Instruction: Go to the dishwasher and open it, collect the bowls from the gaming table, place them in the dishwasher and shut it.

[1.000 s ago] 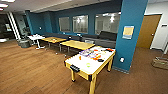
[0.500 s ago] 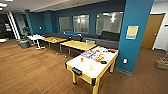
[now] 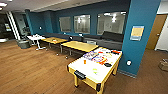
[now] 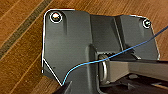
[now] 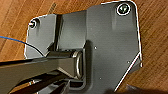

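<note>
Though blurred at far left, can make out a white table (image 3: 36, 38) with a low grey seat (image 3: 24, 44) just beside it. Further right, one yellow table (image 3: 53, 40), then a second yellow table (image 3: 79, 45), both near a long dark sofa (image 3: 110, 40) under the windows (image 3: 82, 23) of the blue wall.

Right of centre and nearest: the game table (image 3: 96, 66), yellow sides, white top, standing on the wood floor (image 3: 30, 72). Right near leg cut off at the lower edge. Strewn over its far half, coloured clutter (image 3: 96, 58) and a small dark thing (image 3: 108, 65); too blurred to tell what any of it is.

Just beyond, a blue pillar (image 3: 140, 37) bearing a pale notice (image 3: 137, 33), partly hiding a brown door (image 3: 156, 32). At the right edge, a box (image 3: 163, 65), cut off.

From both wrists, wood floor behind dark robot parts; cannot tell whether the left gripper or right gripper is open, closed or holding anything.
</note>
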{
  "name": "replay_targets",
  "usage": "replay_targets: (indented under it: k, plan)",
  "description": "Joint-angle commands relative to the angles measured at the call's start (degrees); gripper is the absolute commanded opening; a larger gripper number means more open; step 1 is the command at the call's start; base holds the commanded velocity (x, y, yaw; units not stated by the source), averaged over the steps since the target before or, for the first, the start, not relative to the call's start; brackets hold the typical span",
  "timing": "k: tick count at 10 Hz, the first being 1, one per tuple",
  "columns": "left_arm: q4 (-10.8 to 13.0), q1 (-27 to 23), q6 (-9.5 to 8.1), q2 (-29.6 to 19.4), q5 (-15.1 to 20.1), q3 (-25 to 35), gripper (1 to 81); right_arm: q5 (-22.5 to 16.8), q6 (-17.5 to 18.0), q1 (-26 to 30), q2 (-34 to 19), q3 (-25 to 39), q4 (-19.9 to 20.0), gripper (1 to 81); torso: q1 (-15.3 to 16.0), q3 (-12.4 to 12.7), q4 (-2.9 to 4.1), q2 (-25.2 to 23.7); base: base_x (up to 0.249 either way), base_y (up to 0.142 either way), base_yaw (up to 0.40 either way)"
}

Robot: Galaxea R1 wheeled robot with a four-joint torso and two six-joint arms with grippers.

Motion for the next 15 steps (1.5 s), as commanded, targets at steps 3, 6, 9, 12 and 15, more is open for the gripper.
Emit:
replay_targets:
  k: [3,6,9,12,15]
  plan:
    - [0.2,-3.1,0.26,-0.2,2.8,0.1,81.1,-2.8,-0.1,3.6,-0.2,0.2,0.3,81.1,0.0,0.0,0.00,0.0,0.227,0.103,0.000]
    - [0.1,-3.1,0.26,-0.2,2.8,0.0,81.1,-2.8,-0.1,3.7,-0.2,0.1,0.2,81.1,0.1,0.0,0.00,0.0,0.154,0.102,0.000]
    - [-0.1,-3.1,0.26,-0.3,2.8,0.1,81.1,-2.8,-0.1,3.6,-0.2,0.1,0.2,81.1,0.0,0.0,0.00,0.0,0.125,0.102,0.000]
    - [0.1,-3.1,0.26,-0.2,2.8,0.0,81.1,-2.8,-0.1,3.5,-0.2,0.1,0.3,81.1,0.0,0.0,0.00,0.0,0.155,0.102,0.000]
    - [0.0,-3.1,0.26,-0.2,2.8,0.1,81.1,-2.8,-0.1,3.5,-0.2,0.1,0.3,81.1,0.0,0.0,0.00,0.0,0.168,0.101,0.000]
